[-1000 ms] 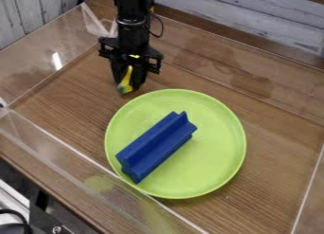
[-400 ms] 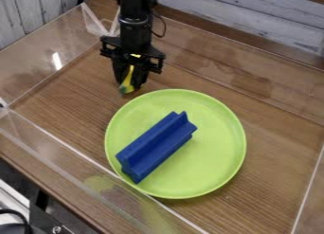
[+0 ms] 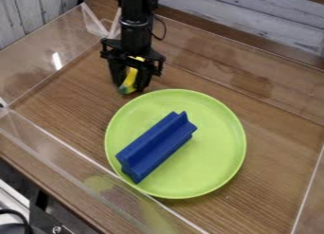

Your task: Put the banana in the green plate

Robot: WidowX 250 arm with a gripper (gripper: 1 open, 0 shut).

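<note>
Banana (image 3: 127, 81) lay on the wooden surface (image 3: 63, 105), directly between the fingers (image 3: 132, 79), which pointed straight down over it. Fingers stood narrow, one on each side of the fruit; whether they pressed on it or merely bracketed it could not be told from this view.

Green plate (image 3: 209, 176) sat just beyond the fingers, toward the camera and right, its near rim close to the banana but apart from it. A long blue block (image 3: 157, 145) lay across the plate's middle, leaving bare green around it.

Handling, judged: small toy, smooth plastic, so light and stiff, not fragile, but slick and curved. Likely to squirt or swivel out of a pinch near either tapered end. Best hold looked to be across the thick mid-body, fingers square to the curve, where the sides run nearest to parallel. A firm squeeze should do no harm. Set-down should aim for open plate clear of the block.
</note>
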